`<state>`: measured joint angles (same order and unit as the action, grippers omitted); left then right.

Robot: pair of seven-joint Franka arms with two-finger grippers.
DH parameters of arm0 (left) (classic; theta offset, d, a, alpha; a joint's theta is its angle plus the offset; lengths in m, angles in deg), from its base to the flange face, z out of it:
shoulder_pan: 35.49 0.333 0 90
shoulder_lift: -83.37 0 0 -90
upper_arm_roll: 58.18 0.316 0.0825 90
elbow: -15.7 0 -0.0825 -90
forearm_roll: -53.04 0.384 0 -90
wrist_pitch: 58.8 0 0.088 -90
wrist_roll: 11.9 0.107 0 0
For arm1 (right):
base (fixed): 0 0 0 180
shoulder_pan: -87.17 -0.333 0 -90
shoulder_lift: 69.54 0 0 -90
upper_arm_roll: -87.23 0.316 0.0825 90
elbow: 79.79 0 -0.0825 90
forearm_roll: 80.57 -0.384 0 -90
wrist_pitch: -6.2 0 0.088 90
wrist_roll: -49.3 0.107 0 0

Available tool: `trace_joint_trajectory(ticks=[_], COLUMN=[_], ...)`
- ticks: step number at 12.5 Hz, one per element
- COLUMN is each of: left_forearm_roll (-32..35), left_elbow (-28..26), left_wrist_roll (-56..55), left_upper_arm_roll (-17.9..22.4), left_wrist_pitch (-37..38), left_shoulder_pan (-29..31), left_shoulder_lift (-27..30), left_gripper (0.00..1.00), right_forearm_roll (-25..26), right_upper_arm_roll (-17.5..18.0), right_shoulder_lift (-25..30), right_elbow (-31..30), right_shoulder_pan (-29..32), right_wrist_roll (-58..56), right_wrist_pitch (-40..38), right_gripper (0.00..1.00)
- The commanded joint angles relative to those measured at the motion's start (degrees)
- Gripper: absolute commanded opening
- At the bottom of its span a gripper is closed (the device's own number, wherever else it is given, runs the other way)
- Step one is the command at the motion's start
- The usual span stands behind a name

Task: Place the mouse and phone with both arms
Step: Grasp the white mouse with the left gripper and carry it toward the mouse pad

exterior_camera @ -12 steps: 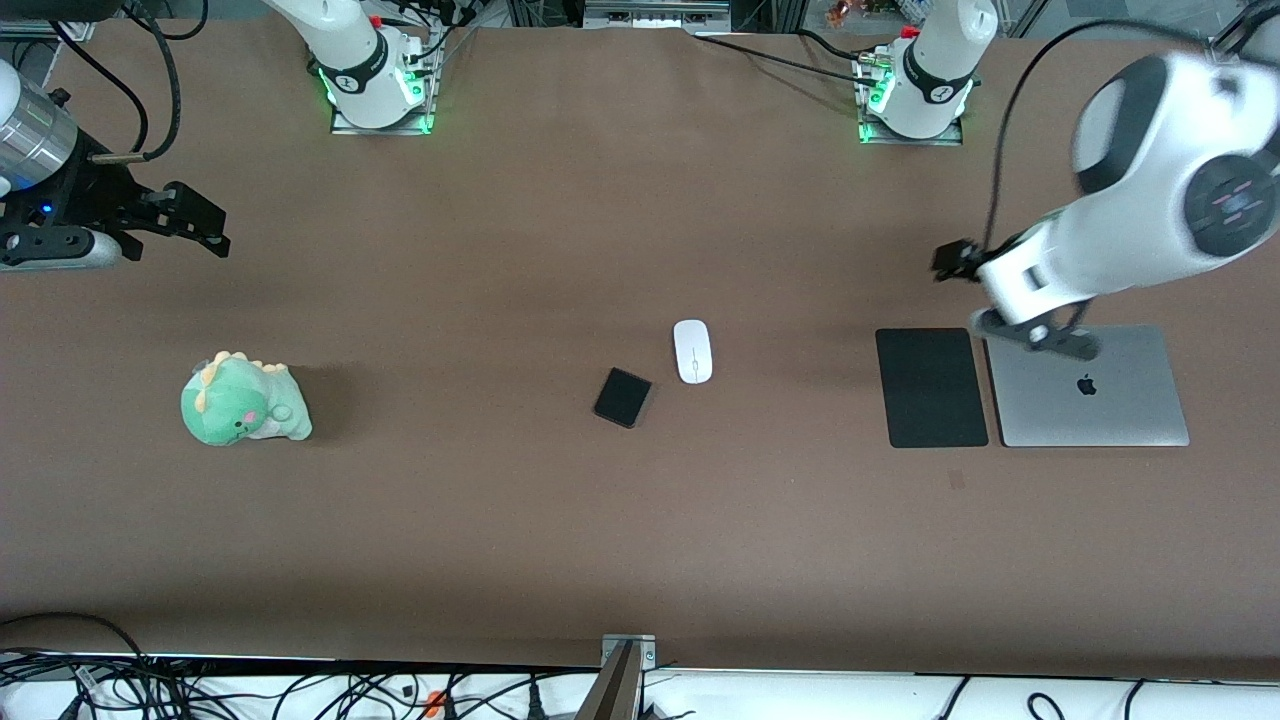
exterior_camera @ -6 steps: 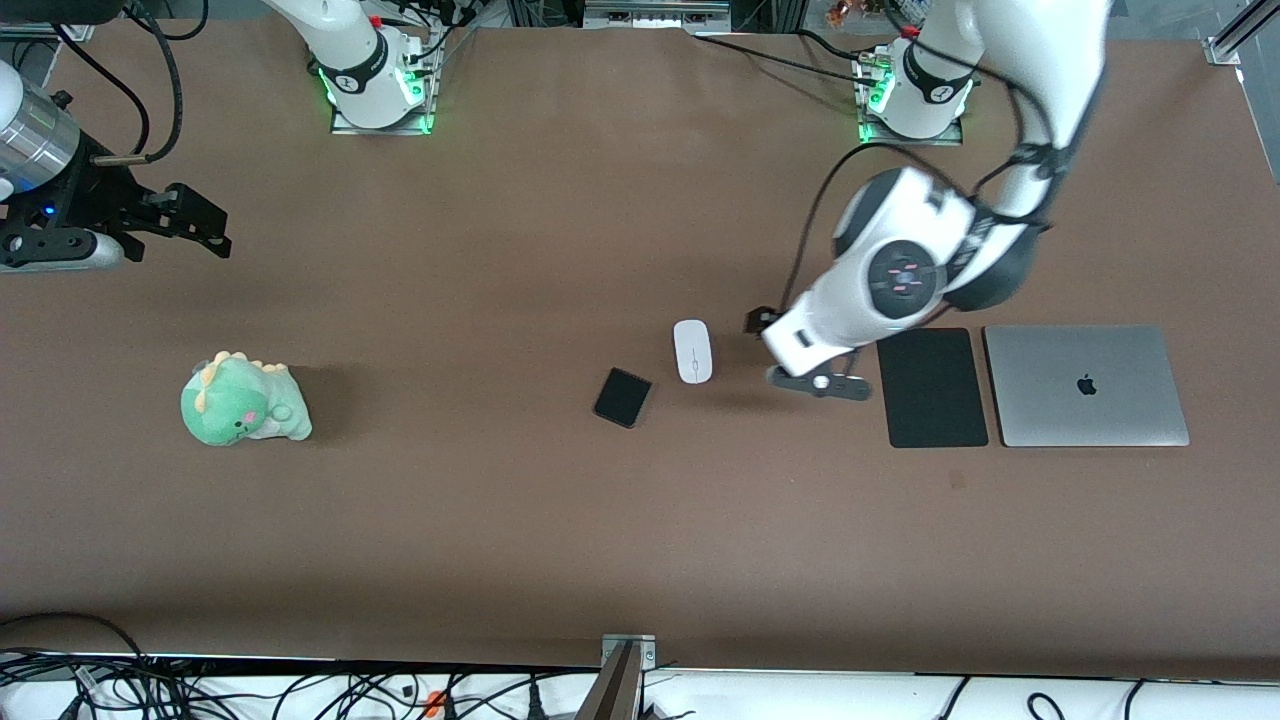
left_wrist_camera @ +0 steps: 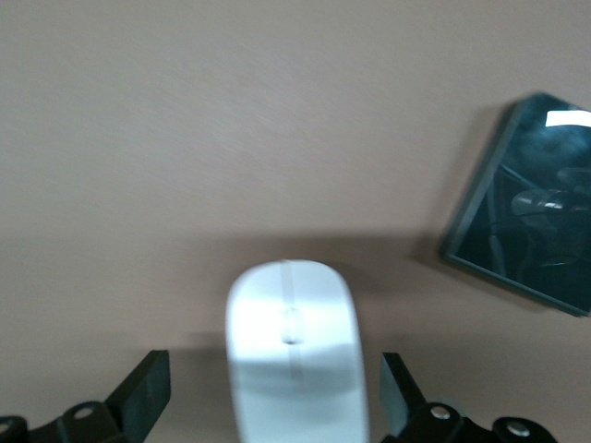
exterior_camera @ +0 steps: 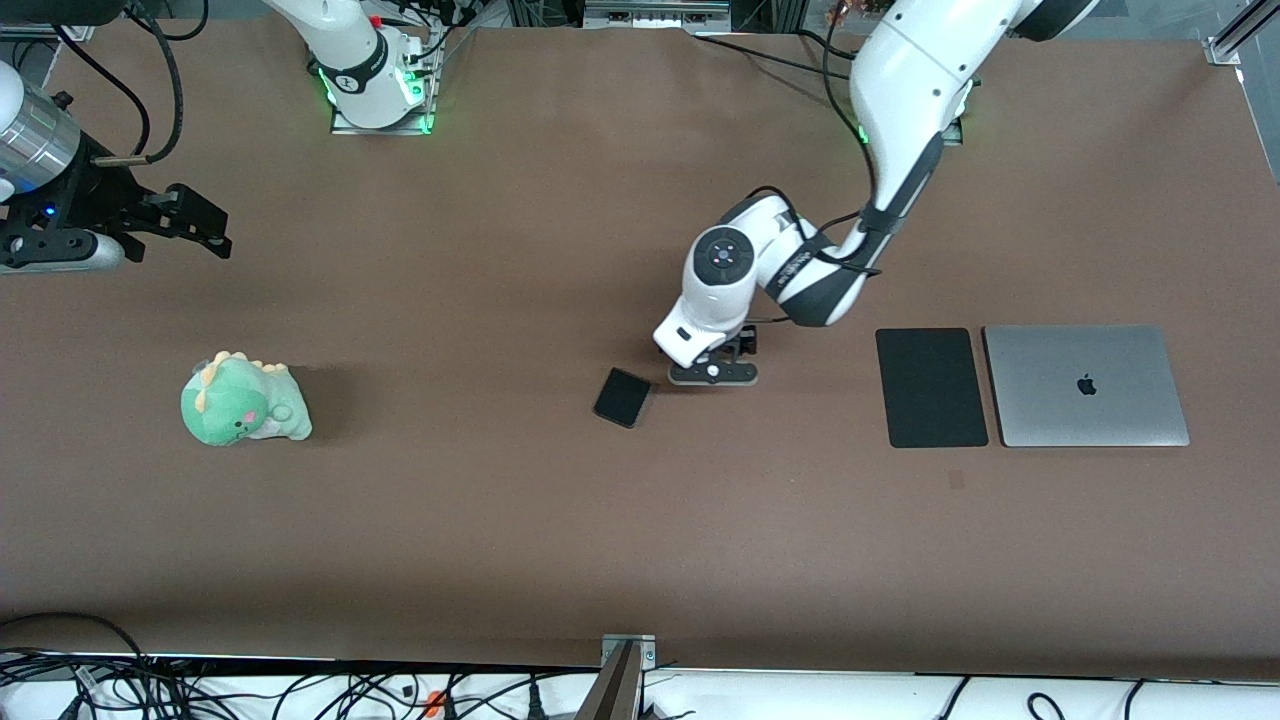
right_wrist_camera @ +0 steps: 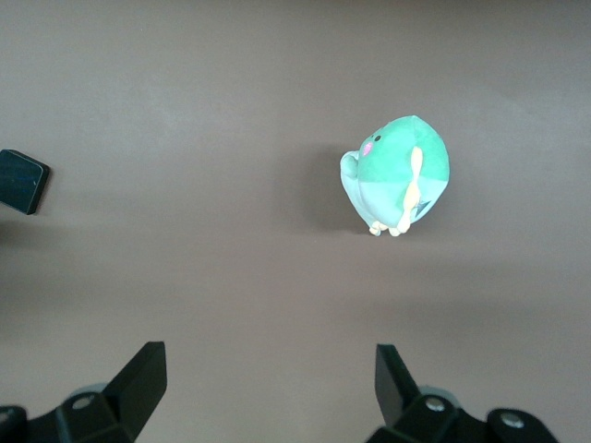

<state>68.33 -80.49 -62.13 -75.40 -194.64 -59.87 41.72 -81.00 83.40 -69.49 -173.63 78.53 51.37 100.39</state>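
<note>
Robotics lab: two bench-mounted arm bases (exterior_camera: 375, 85), loose cables (exterior_camera: 100, 680) by table edge

Both arms are smooth and white, with fat round joints. The left arm (exterior_camera: 905, 90) has a round grey cap with a dark dot, black bands and a thin black cable along it. Its left gripper (left_wrist_camera: 277, 406) has two black fingers with small silver screws. The right arm (exterior_camera: 35, 140) has a shiny silver wrist, black cables, a tiny blue light and a black right gripper (exterior_camera: 205, 225). Green lights glow at both bases.
</note>
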Motion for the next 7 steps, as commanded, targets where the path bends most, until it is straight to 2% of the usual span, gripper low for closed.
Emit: trace_joint_trajectory(ticks=[1,4,5,6,7], left_forearm_roll=[1.4,1.4,1.4,1.3,1.2], left_elbow=[0.7,0.6,0.1,0.0,0.0], left_wrist_roll=[-1.6,-1.8,-2.1,-2.2,-2.1], left_upper_arm_roll=[0.4,0.5,0.4,0.4,0.3], left_wrist_pitch=[-2.8,-2.9,-2.9,-2.3,-2.2], left_shoulder_pan=[-0.7,-1.5,-1.4,-1.3,-1.0], left_shoulder_lift=[-1.4,-2.3,-2.3,-2.2,-1.9], left_gripper=[1.0,1.0,0.96,0.61,0.45], right_forearm_roll=[-0.5,-0.5,-0.5,-0.5,-0.6], right_upper_arm_roll=[0.0,0.0,0.0,0.0,0.0], right_shoulder_lift=[0.3,0.3,0.3,0.3,0.3], right_elbow=[-0.1,-0.1,-0.1,-0.1,-0.1], right_shoulder_pan=[-0.1,-0.1,-0.1,-0.1,-0.1], right_wrist_roll=[-0.4,-0.4,-0.4,-0.4,-0.4], right_wrist_pitch=[0.1,0.1,0.1,0.1,0.0], right_gripper=[1.0,1.0,1.0,1.0,1.0])
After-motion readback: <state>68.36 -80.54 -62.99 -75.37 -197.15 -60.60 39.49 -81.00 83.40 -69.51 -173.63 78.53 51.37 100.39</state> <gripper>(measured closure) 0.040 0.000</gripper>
